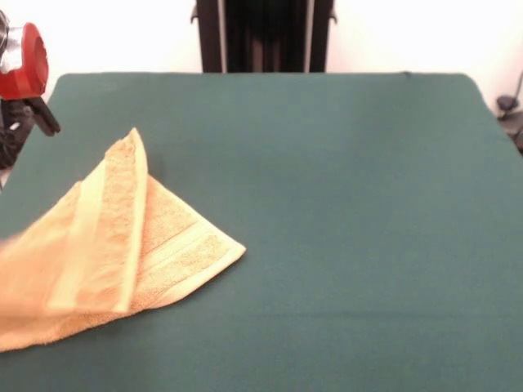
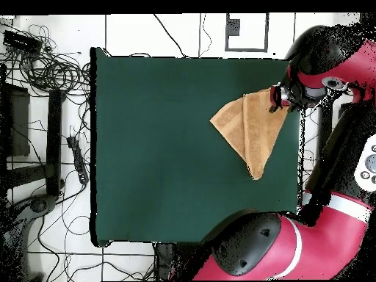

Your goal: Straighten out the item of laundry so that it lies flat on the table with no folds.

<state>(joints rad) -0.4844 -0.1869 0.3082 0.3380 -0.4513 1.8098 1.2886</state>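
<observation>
- The tabletop [image 2: 169,161] was a large dark green rectangle, and most of it was bare; the towel took only a small part near one long edge.
- The red and black arm [image 2: 308,235] reached round from its base to that same edge, I think because the cloth lay so close to the side there.
- The towel [image 2: 250,128] was orange-tan and folded into a pointed, triangle-like form. One layer lay folded over on the towel, so it was not flat; the ribbed band ran along the folded flap.
- The gripper [image 2: 279,97] was at the towel's corner near the tabletop's edge. It was above the cloth with its fingers apart, not holding that corner.
- In my judgement the fold was not yet opened.
</observation>
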